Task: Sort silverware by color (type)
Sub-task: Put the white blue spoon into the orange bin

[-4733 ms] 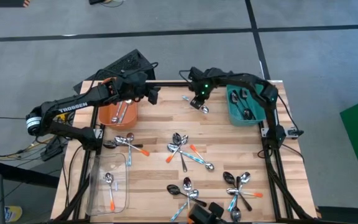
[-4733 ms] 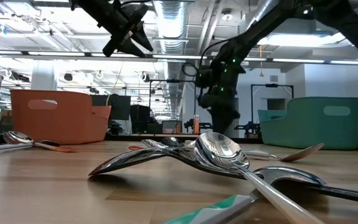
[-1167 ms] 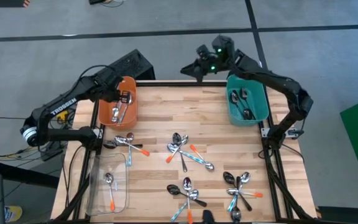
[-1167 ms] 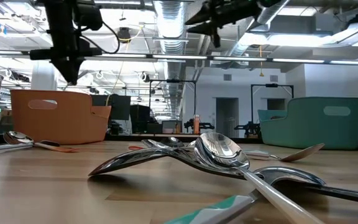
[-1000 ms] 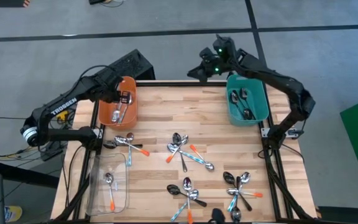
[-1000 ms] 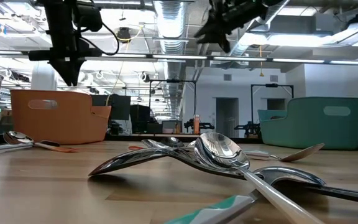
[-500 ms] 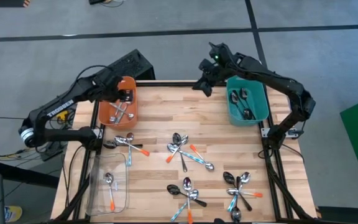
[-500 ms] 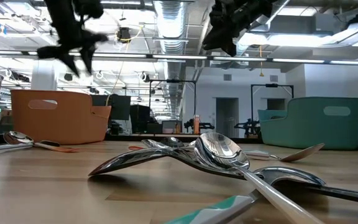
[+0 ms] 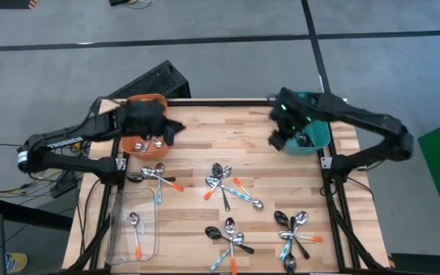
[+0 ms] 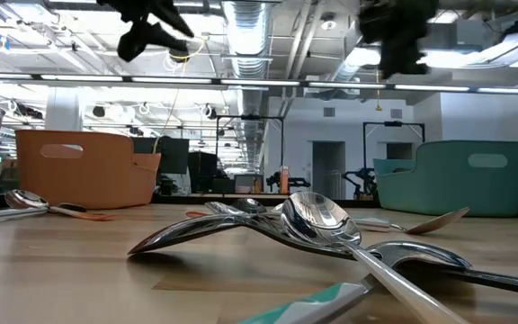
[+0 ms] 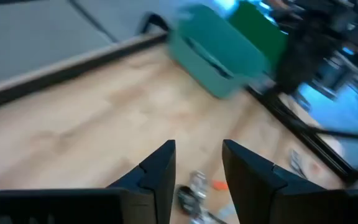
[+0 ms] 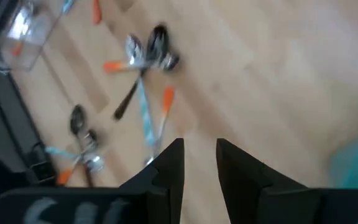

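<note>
Both grippers, left and right, are hovering with fingers parted and nothing between them. Spoons are lying in tangled clusters from table centre toward 5 and 7 o'clock; others are sitting in the orange bin and teal bin. Likely light, rigid and slippery; pinching a handle mid-length looks safest.

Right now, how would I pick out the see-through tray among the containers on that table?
Look at the wooden table from above and go to its near left corner. The clear tray lies there, holding a single orange-handled spoon. Unlike the orange bin and teal bin at the far edge, it is transparent and shallow.
</note>
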Controlling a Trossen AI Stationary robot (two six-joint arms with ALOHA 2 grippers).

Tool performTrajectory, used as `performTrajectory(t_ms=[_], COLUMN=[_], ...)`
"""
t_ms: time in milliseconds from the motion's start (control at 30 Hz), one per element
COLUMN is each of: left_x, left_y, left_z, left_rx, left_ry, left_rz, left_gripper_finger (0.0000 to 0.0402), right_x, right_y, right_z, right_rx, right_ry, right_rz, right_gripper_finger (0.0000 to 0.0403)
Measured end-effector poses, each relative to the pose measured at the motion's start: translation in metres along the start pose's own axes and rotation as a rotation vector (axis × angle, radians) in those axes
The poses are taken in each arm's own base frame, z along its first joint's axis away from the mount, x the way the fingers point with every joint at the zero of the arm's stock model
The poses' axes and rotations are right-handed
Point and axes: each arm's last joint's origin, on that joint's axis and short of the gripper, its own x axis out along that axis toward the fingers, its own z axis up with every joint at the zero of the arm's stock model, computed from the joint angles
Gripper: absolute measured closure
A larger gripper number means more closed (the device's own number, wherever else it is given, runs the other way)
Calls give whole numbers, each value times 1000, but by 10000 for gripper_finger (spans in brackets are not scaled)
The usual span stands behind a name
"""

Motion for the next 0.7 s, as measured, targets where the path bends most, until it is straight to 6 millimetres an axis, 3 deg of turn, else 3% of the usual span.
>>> performTrajectory(t_ms=[133,333,467,700], left_x=[5,9,11,7], left_y=[-21,-34,-35,-39], left_z=[-24,-46,-55,-60], left_rx=[37,93,113,42], left_ry=[22,21,57,127], left_rz=[-54,3,-3,-76], left_gripper_finger=[284,284,284,284], right_x=[5,6,16,51], right_y=[4,25,44,70], right_z=[-47,-102,-129,-178], right_rx=[206,420,402,391], right_ry=[53,58,111,305], right_rz=[-11,-62,-102,-246], right_gripper_finger=[287,287,287,287])
